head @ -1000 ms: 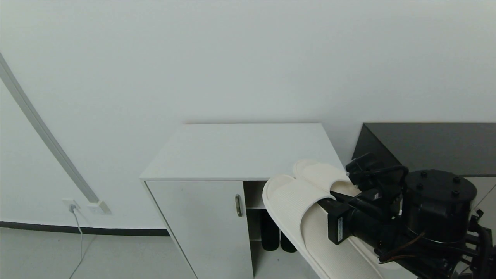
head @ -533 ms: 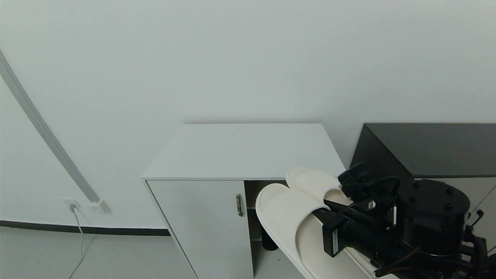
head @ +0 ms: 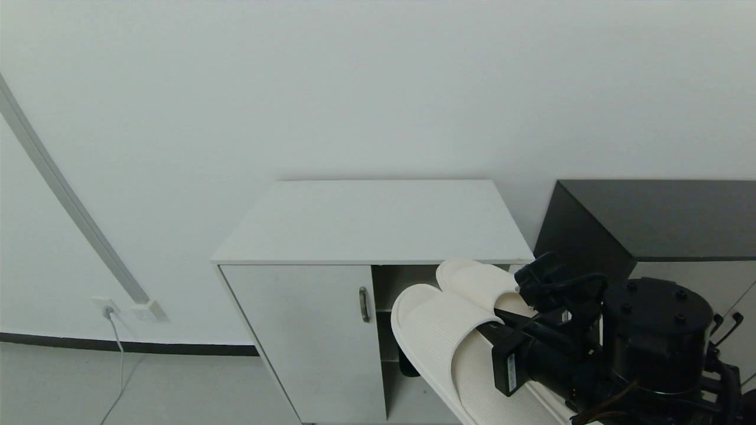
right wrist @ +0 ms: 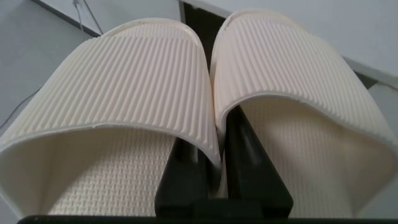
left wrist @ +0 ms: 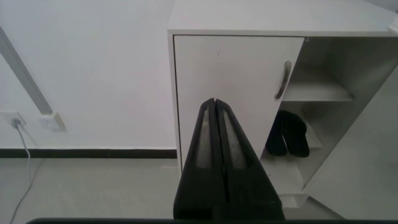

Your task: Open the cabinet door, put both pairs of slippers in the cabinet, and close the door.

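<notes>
Head: cabinet (head: 366,224), right side open, left door (head: 301,336) shut; white slippers (head: 449,319) aloft before the opening.
Left wrist: left gripper (left wrist: 214,111) closed, empty; black slippers (left wrist: 287,134) low inside cabinet.
Right wrist: right gripper (right wrist: 221,158) clamped on white slippers' adjoining edges.

One white cabinet (head: 378,218) stands at the centre of the head view. It has one closed door (head: 301,336) with one handle (head: 362,304). There are four slippers in all: two white slippers (head: 449,330), one pair, at lower right, and two dark slippers (left wrist: 287,134), a second pair, inside the cabinet under one shelf (left wrist: 314,92). One dark cabinet (head: 661,218) is at the right edge. At lower left there are one wall socket (head: 106,307) and one cable (head: 121,366). One slanting strip (head: 59,183) crosses the wall. There are two grippers: the left gripper (left wrist: 214,102) and the right gripper (right wrist: 221,171).
</notes>
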{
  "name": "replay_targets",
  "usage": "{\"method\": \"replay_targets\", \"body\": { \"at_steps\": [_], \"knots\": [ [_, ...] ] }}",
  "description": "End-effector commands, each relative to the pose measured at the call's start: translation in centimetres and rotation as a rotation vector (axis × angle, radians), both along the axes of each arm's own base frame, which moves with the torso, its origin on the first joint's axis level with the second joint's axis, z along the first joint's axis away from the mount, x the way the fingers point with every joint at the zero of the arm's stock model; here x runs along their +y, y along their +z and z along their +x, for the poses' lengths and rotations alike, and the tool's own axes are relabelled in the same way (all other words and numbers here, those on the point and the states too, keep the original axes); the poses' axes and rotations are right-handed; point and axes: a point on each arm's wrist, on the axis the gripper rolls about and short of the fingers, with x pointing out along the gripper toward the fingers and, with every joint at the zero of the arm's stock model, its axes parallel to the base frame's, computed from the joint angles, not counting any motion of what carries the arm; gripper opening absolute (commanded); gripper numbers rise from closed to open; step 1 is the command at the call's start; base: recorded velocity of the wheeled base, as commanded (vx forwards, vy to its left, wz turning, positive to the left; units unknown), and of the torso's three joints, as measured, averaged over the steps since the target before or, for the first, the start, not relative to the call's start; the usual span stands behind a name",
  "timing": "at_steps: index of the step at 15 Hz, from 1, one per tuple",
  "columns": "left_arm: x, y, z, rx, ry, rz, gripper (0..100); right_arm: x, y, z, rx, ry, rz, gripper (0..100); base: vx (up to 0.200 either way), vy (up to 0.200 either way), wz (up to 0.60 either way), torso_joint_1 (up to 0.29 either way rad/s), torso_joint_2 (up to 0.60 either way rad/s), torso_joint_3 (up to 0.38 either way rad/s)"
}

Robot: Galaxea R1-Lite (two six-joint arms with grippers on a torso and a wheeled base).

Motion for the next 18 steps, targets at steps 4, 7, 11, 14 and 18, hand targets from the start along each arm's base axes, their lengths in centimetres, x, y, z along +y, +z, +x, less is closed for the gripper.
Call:
{"method": "replay_targets", "body": {
  "at_steps": [4,7,11,14,18],
  "knots": [
    [0.00,0.00,0.01,0.001,-0.001,0.000,0,0.03,-0.23,0.02,0.005,-0.001,-0.007,0,0.000,0.000,0.00,-0.225,0.54,0.303],
    [0.00,0.00,0.00,0.000,-0.001,0.000,0,0.03,-0.31,0.02,0.007,-0.001,-0.010,0,0.000,0.000,0.00,-0.225,0.55,0.312],
    [0.00,0.00,0.01,0.001,-0.001,0.000,0,-0.01,-0.47,-0.02,0.012,-0.001,-0.015,0,0.000,0.000,0.00,-0.205,0.53,0.322],
    [0.00,0.00,0.00,0.000,-0.001,0.000,0,0.09,-0.89,0.07,0.014,0.003,-0.033,0,0.000,0.000,0.00,-0.185,0.49,0.318],
    [0.00,0.00,0.00,0.000,-0.001,0.000,0,0.15,-0.94,0.11,0.012,0.004,-0.029,0,0.000,0.000,0.00,-0.160,0.48,0.321]
  ]
}}
